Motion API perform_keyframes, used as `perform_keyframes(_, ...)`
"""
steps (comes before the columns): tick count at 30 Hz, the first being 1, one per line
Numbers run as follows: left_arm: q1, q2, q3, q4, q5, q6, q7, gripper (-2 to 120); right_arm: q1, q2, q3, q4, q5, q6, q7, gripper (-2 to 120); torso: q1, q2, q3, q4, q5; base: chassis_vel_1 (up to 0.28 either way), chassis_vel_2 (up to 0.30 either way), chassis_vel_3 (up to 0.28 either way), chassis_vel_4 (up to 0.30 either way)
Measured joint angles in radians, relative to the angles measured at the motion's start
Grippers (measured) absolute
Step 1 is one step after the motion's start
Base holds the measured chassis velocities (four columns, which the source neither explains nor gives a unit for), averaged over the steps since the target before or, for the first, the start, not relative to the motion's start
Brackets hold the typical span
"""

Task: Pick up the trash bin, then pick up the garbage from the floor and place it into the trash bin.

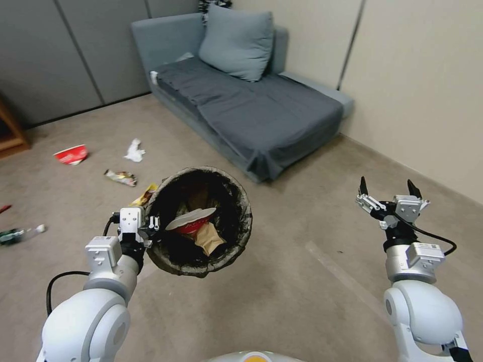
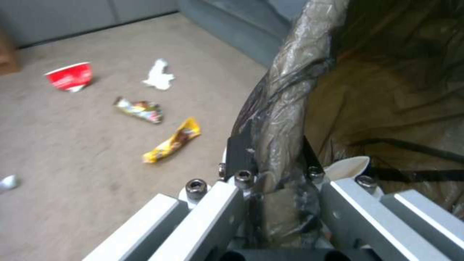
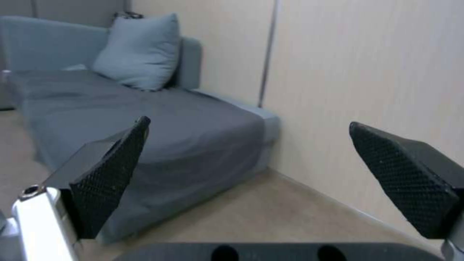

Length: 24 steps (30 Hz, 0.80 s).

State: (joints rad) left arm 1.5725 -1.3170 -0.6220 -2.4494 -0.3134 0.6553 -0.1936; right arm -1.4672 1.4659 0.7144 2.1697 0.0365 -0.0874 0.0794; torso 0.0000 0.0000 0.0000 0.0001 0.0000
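Observation:
My left gripper (image 1: 152,224) (image 2: 273,146) is shut on the rim of the trash bin (image 1: 245,211) (image 2: 299,72) and holds it above the floor (image 1: 302,301). The bin's dark bag folds over the rim. Inside lie a red-and-white carton (image 1: 193,221) and a tan paper bag (image 1: 209,240). Garbage on the floor beyond the bin: a red carton (image 1: 71,154) (image 2: 70,76), a white tissue (image 1: 134,151) (image 2: 158,75), a colourful wrapper (image 1: 121,177) (image 2: 140,108), a yellow wrapper (image 1: 146,193) (image 2: 173,141) and a clear bottle (image 1: 20,234). My right gripper (image 1: 387,193) (image 3: 249,123) hangs open and empty to the right.
A grey sofa (image 1: 261,110) (image 3: 145,119) with a cushion (image 1: 236,42) stands ahead against the beige wall (image 1: 427,100). Wooden furniture (image 1: 10,130) sits at the far left edge. Open carpet lies between the two arms and to the right.

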Motion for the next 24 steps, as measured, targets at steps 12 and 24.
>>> perform_keyframes(12, -0.001, -0.003, -0.004, 0.005, 0.002, -0.004, 0.002, 0, 0.0, 0.001, 0.004, -0.007, -0.001, 0.005, 0.003, 100, 0.0, 0.0, 0.0, -0.0001, 0.0001, 0.09, 0.094, 0.096, 0.087)
perform_keyframes(24, -0.003, -0.004, -0.002, 0.01, 0.003, -0.005, 0.004, 0, 0.0, 0.003, 0.003, -0.013, -0.003, 0.01, 0.003, 100, 0.0, 0.0, 0.0, -0.0001, 0.0, 0.089, 0.09, 0.096, 0.096)
